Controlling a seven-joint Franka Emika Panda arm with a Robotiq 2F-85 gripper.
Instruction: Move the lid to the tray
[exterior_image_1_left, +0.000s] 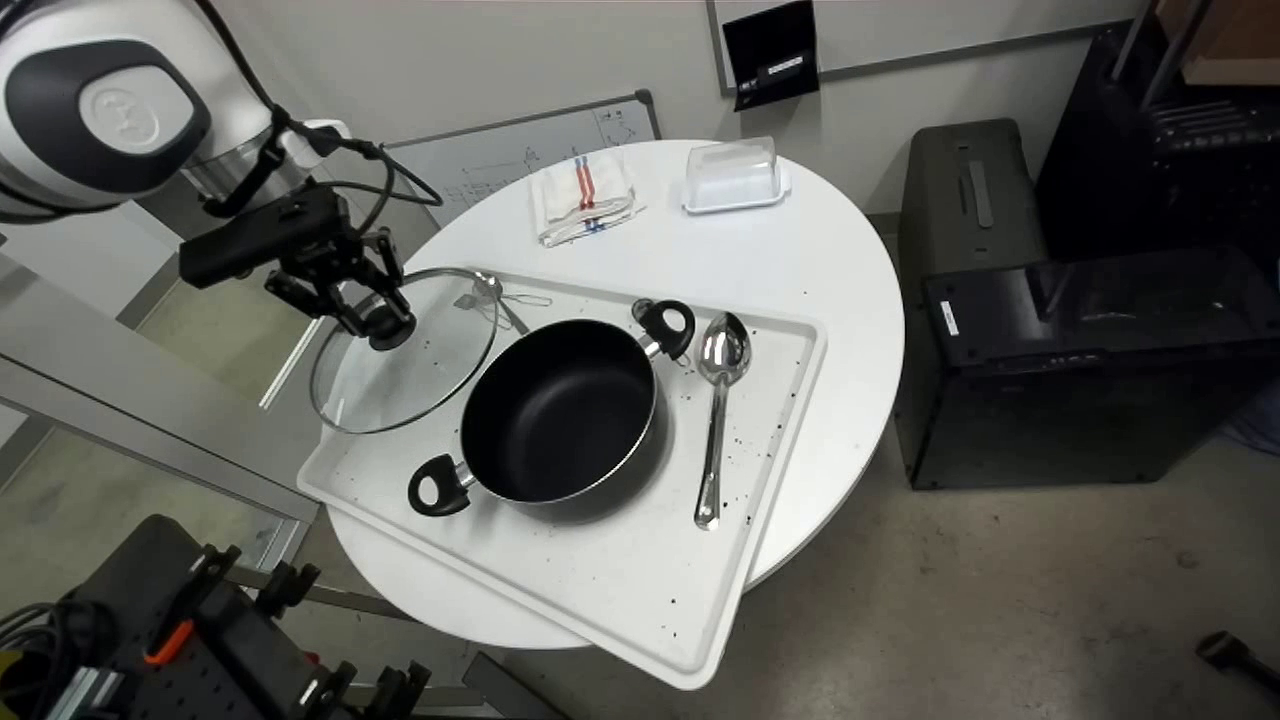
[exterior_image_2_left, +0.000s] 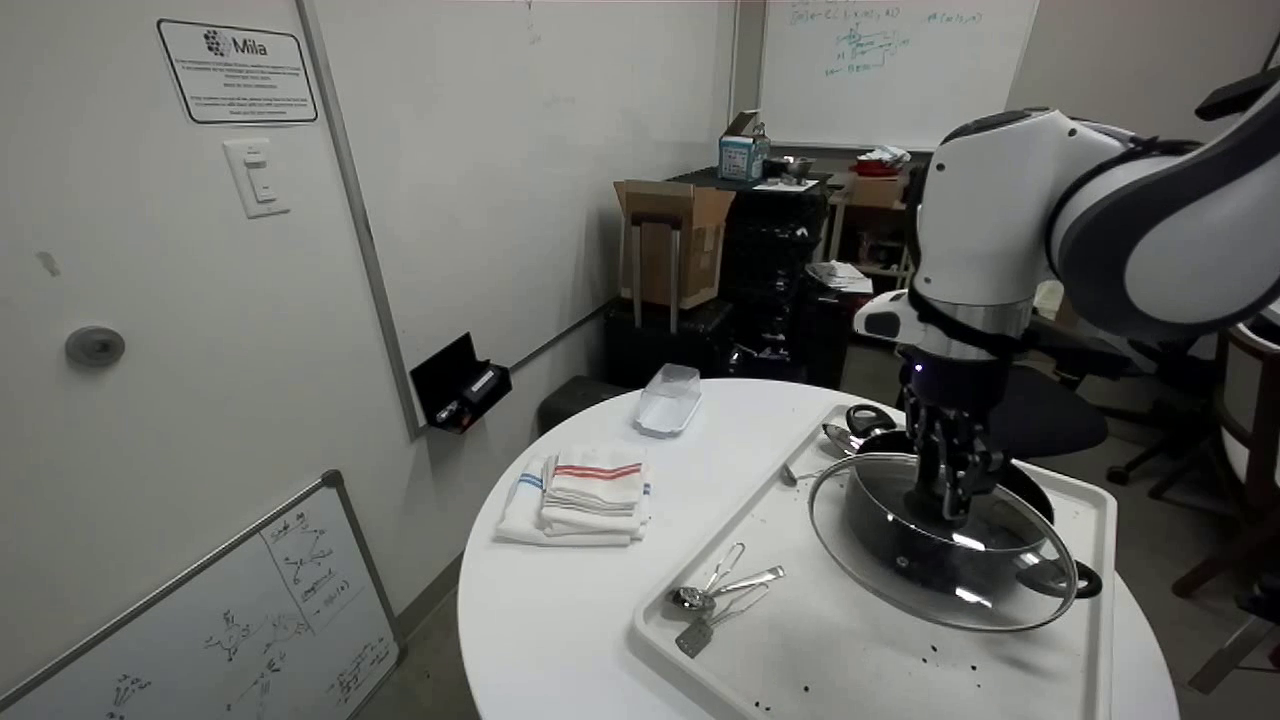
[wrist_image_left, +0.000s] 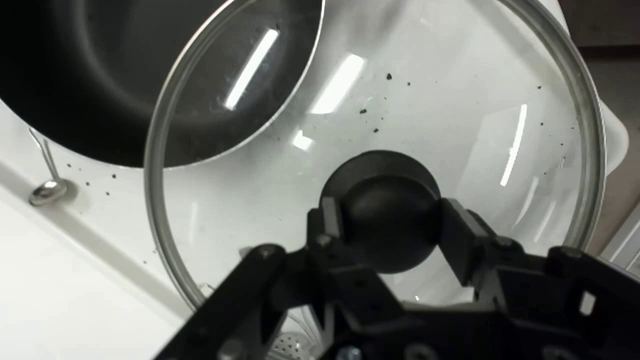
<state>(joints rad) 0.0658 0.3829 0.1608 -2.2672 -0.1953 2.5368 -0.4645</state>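
Jaws grip a clear, grey-rimmed, black-knobbed lid (wrist_image_left: 380, 132).

Downward hand (wrist_image_left: 390, 220) in a part-closed grip

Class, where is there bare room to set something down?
Free: the table between the folded towels and the tray; also, specks aside, the tray corner past the handle end of the spoon. Crowded: around the pan, between spoon and hovering glass lid, and at the small utensils.
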